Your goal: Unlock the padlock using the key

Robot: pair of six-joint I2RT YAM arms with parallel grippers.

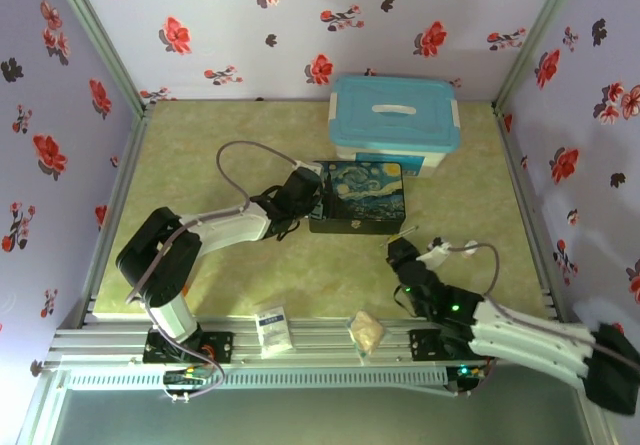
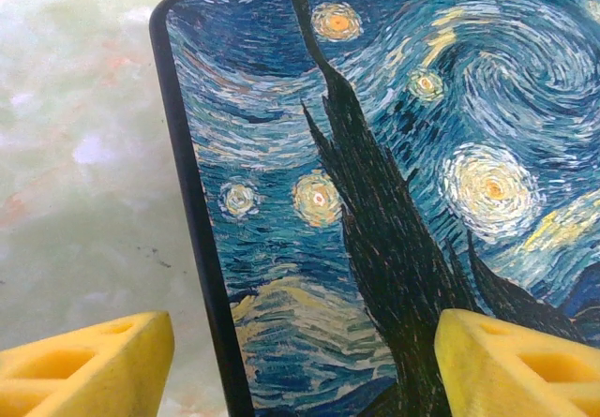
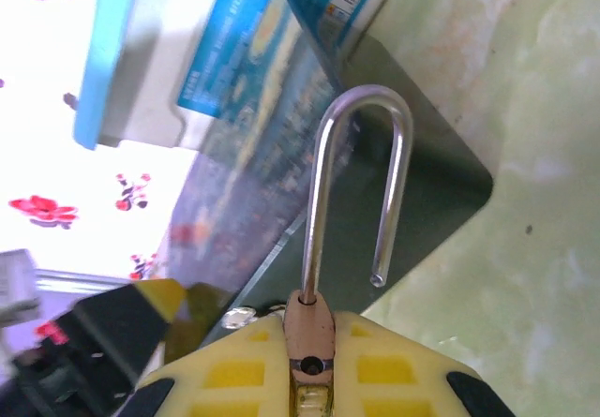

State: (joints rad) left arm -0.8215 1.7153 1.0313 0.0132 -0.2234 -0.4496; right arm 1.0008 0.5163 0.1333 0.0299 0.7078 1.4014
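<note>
The right gripper [image 3: 309, 389] pinches the padlock [image 3: 308, 328] by its body, shackle [image 3: 361, 155] free at one end, near the closed starry box [image 1: 358, 197]. The left gripper [image 2: 305, 365], spread, straddles that box's edge. A blue-lidded tub [image 1: 395, 125] stands shut just behind.

The padlock [image 3: 309, 331] has a smooth brassy metal body and a thin shackle [image 3: 320, 192] of polished, glossy silver metal; the pads [image 3: 234, 379] of the right gripper [image 3: 309, 375] look like matt yellow foam; the painted box [image 2: 394, 201] has a glossy printed lid with a smooth dark rim; the table [image 2: 84, 183] is smooth, pale green, marbled, faintly shiny; the tub [image 1: 395, 115] is smooth blue plastic.
</note>
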